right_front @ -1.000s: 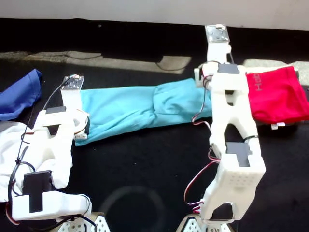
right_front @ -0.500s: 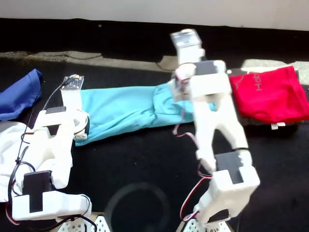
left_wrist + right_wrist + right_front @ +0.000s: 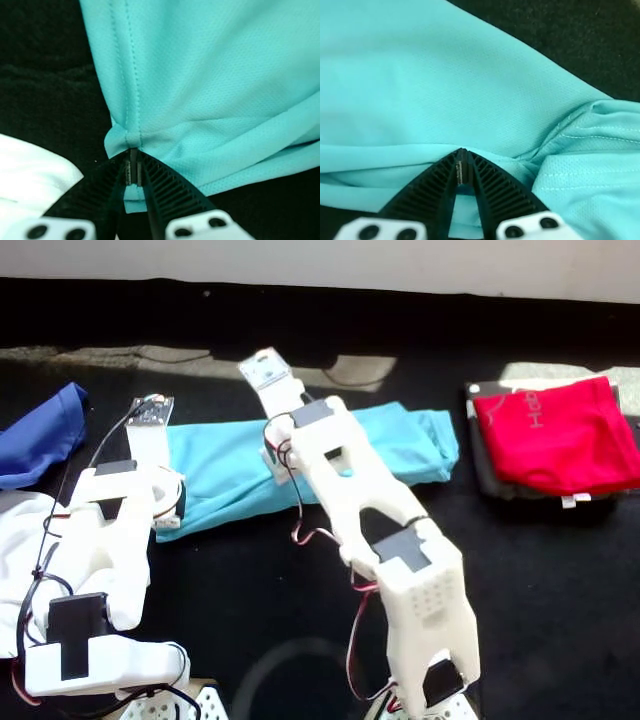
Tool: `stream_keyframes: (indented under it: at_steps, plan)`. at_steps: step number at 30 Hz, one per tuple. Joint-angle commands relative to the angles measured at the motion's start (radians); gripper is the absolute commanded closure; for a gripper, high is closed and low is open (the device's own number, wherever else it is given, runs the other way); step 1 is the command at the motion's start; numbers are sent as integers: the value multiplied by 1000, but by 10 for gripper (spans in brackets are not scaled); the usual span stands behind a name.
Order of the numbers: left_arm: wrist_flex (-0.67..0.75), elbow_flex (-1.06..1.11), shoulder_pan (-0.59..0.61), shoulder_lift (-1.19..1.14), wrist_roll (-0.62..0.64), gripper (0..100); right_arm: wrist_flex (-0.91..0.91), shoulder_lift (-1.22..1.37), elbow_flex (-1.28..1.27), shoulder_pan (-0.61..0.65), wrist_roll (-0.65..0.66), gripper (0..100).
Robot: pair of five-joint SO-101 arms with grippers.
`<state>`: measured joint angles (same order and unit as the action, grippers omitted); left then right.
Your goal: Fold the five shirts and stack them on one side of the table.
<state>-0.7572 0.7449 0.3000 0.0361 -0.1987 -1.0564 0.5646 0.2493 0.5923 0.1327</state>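
Teal shirt [image 3: 220, 475] lies stretched side to side — left hand [image 3: 133, 171] and right hand [image 3: 462, 172] clench it.

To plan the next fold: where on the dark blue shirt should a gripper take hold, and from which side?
Likely the dark blue shirt at its peaked corner nearest the turquoise shirt: the cloth narrows there to a point, thin enough to pinch. Come from that side; the white shirt crowds its near edge.
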Motion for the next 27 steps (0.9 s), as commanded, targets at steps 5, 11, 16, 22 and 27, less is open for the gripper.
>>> stream_keyframes:
  at_steps: [5, 11, 16, 22, 27]
  plan:
    - [17, 7, 15, -4, -3, 991, -275, -19, 91, 2, -5, 993]
    - [17, 7, 15, -4, -3, 991, -438, -24, 140, 4, -5, 993]
    - [17, 7, 15, -4, -3, 991, -453, -22, 278, 5, -5, 993]
    - [17, 7, 15, -4, -3, 991, -240, 15, 318, 19, -8, 993]
    - [17, 7, 15, -4, -3, 991, -305, 102, 260, 79, -6, 993]
